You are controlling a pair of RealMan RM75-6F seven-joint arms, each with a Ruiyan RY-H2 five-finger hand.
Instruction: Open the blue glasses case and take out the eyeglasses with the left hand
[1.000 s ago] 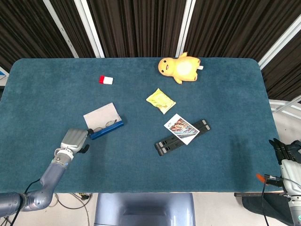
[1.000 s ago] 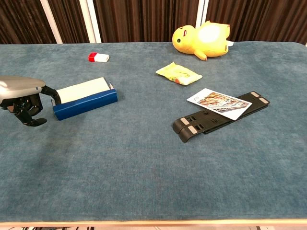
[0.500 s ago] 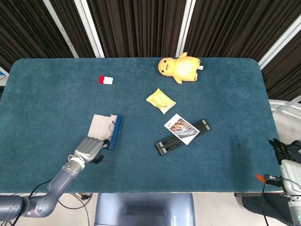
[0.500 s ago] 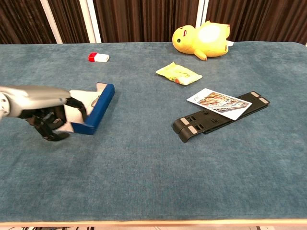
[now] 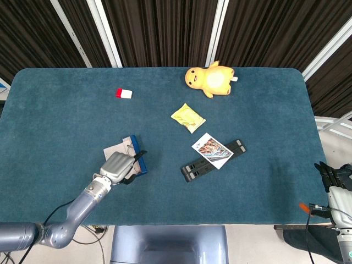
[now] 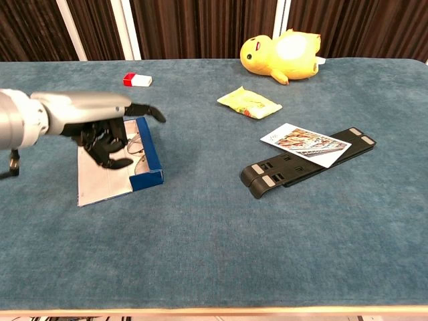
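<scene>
In the head view the blue case (image 5: 132, 155) lies open on the teal counter (image 5: 264, 110), near its front edge and left of centre, with the pale lid flap (image 5: 114, 149) spread to the left of the blue tray. The left hand (image 5: 118, 166) sits over the near end of the case, its dark fingers (image 5: 138, 155) reaching across the blue wall; whether they actually grip it cannot be told from here. The glasses are not clear in this view. Well apart from the case are a red-and-white block (image 5: 124, 93), a yellow plush (image 5: 210, 78), a yellow packet (image 5: 187, 117), a card (image 5: 212, 150) and a black stand (image 5: 212, 160) partly under that card. The right hand (image 5: 336, 177) shows only at the right edge, off the counter, too cut off to read. In the chest view the case (image 6: 148, 155) lies open with its white flap (image 6: 100, 180) flat on the counter (image 6: 221, 234), and the glasses (image 6: 137, 148) lie inside, thin frames just visible. The left hand (image 6: 107, 130) hovers over the tray, one finger (image 6: 148, 112) stretched out past the blue wall and the others curled down toward the glasses; no grasp can be made out. The plush (image 6: 281, 53), packet (image 6: 249, 102), card (image 6: 304, 144), stand (image 6: 301, 166) and block (image 6: 137, 80) sit further back and right.
</scene>
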